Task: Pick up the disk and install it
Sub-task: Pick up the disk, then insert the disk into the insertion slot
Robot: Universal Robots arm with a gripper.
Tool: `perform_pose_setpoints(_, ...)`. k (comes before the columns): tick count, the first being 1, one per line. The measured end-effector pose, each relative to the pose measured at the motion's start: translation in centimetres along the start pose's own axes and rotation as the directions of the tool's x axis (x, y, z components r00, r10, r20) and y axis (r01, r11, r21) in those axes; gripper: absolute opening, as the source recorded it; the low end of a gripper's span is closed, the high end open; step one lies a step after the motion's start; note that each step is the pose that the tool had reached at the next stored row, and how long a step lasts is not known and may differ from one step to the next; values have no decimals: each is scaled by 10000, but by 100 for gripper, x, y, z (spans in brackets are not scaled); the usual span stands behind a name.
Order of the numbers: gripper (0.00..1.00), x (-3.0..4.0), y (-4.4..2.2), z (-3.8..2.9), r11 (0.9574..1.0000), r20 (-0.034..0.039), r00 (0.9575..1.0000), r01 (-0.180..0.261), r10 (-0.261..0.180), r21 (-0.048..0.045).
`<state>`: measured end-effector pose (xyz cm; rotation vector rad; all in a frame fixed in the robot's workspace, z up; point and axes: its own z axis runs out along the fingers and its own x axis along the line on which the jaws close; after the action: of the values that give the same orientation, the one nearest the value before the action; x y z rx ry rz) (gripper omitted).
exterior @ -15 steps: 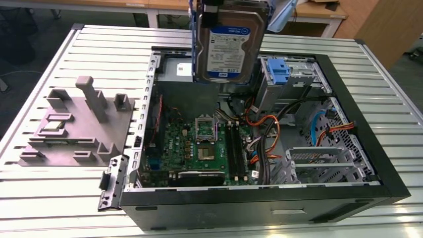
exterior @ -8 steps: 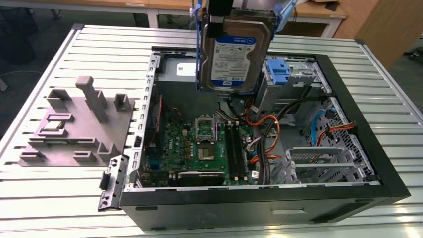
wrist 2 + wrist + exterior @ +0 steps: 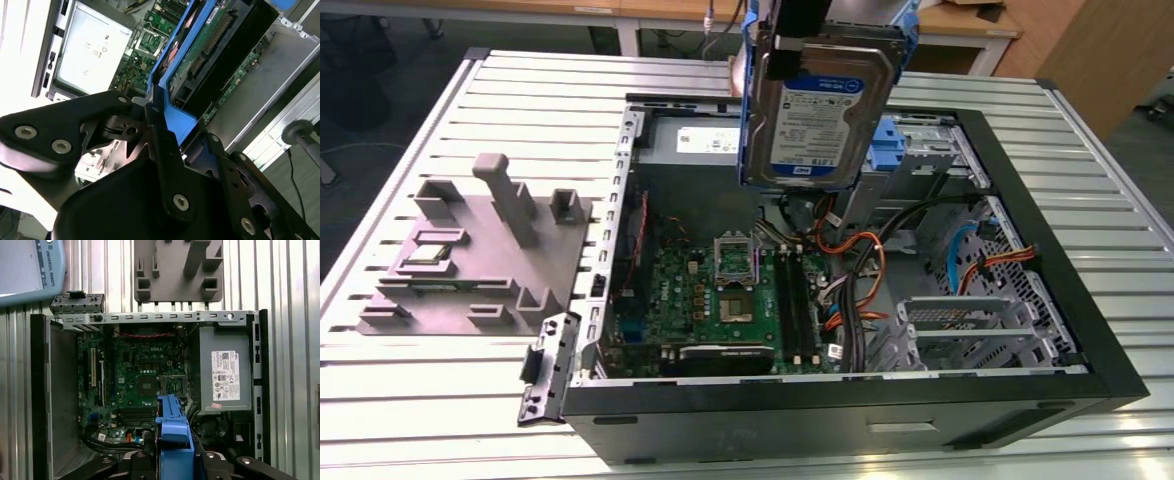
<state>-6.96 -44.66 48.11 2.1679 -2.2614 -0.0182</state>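
Flat silver-grey hard disk point(image 3: 817, 110): smooth bare metal face, white-and-blue paper label, blue moulded plastic side rails point(image 3: 174, 440).
Black gripper point(image 3: 177, 124): matt finish, bright metal screws.
Ribbed table point(image 3: 440, 400): pale brushed metal.
Grey stepped fixture point(image 3: 467, 250): matt plastic.
Open tower case point(image 3: 854, 410): black matt shell, bare sheet-metal interior.

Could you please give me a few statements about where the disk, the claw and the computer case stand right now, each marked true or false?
1. The claw holds the disk in the air above the computer case. True.
2. The case is open, with its motherboard in view. True.
3. The disk lies flat on the motherboard. False: it hangs upright in the claw, its label facing the exterior view.
4. The grey fixture sits inside the case. False: it stands on the slatted table, outside the case at the exterior view's left.
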Motion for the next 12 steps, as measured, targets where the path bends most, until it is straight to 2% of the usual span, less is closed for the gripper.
perform_pose_setpoints(12, 36, 22, -1, 7, 10000, 1, 10000, 1, -1, 0)
